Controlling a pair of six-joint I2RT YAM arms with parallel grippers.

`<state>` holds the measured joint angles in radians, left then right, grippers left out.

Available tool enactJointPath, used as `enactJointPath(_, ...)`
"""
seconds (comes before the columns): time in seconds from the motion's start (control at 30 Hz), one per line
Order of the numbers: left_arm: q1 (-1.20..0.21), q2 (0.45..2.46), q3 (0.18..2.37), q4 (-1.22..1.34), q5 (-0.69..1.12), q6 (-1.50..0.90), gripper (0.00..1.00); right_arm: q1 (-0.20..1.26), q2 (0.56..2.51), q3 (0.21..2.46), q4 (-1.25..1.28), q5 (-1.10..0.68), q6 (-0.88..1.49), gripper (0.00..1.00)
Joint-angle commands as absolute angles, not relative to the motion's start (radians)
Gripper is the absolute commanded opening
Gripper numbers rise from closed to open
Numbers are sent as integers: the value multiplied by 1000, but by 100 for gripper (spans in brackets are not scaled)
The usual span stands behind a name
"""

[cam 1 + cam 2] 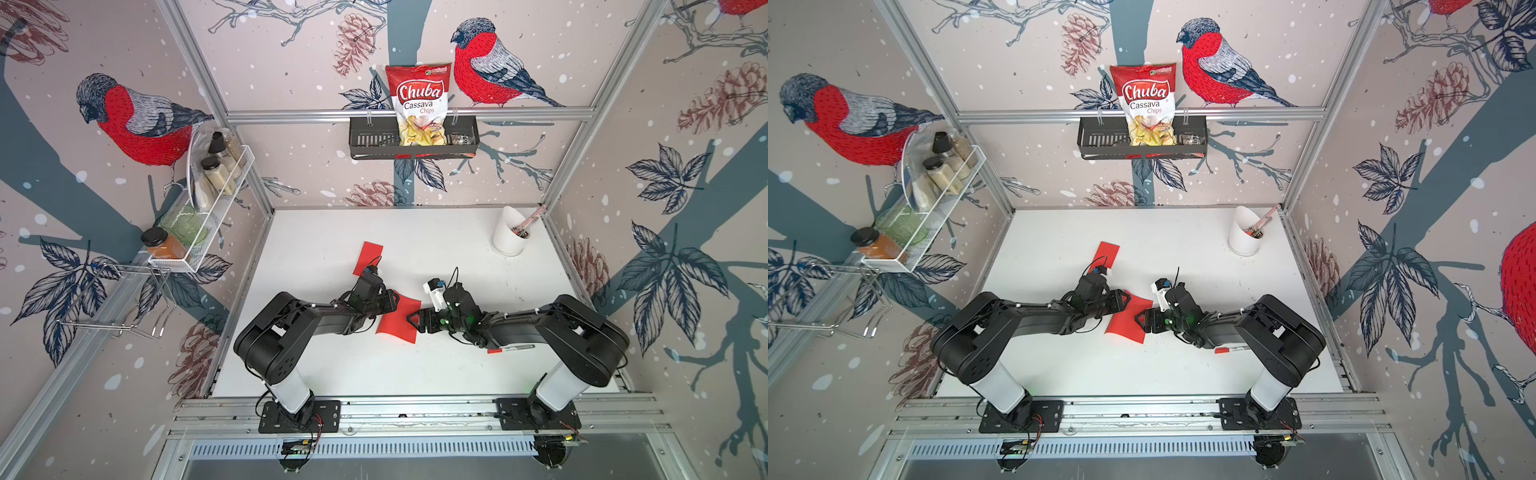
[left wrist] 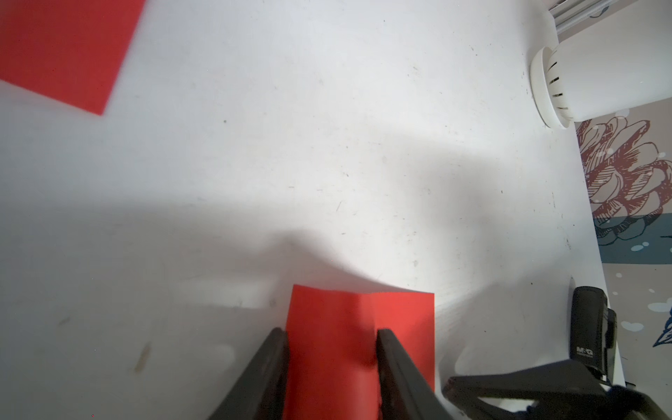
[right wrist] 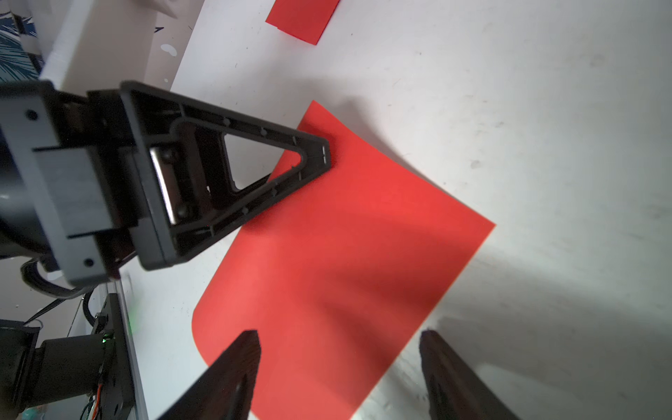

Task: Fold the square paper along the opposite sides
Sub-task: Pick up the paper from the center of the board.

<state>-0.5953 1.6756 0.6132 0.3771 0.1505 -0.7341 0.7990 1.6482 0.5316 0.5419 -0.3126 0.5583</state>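
White tabletop (image 1: 332, 365) mostly bare in front of arms and toward back wall. Red paper (image 1: 399, 322) mid-table between both grippers, one edge curled up, rest flat. Left gripper (image 2: 331, 332) at paper's side, jaws part-way apart, paper showing in gap. Right gripper (image 3: 340, 334) jaws wide apart over opposite edge. Second red strip (image 1: 368, 257) partly hidden behind left wrist. Pen cup (image 1: 509, 230) in back right corner. Marker (image 1: 513, 348) half covered by right arm.

Both top views look steeply down onto the whole worktop (image 1: 332, 365). The wrist cameras peer close and low past the left claw (image 2: 331, 332) and right claw (image 3: 338, 332), facing each other, sharing the red paper (image 3: 345, 254).
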Motion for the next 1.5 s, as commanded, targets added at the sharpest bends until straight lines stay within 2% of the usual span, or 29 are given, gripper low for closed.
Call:
enactJointPath(0.0,-591,1661,612,29,149,-742,40,774,1619,540,491,-317,547,74)
enactJointPath(0.2,-580,1570,750,-26,133,-687,23,679,1492,574,415,-320,538,75)
enactJointPath(0.37,-561,1527,857,-27,161,-648,16,637,1402,593,368,-326,539,76)
enactJointPath(0.5,-521,1464,886,69,274,-655,16,598,1344,574,430,-395,606,76)
enactJointPath(0.67,-464,1348,833,296,394,-705,18,501,1337,502,776,-615,885,77)
enactJointPath(1.0,-443,1284,807,454,483,-735,18,537,1433,569,978,-738,1077,77)
enactJointPath(1.27,-443,1273,795,451,471,-722,17,584,1466,583,1097,-780,1168,66)
enactJointPath(1.47,-443,1266,787,443,456,-714,18,586,1490,578,1147,-789,1209,43)
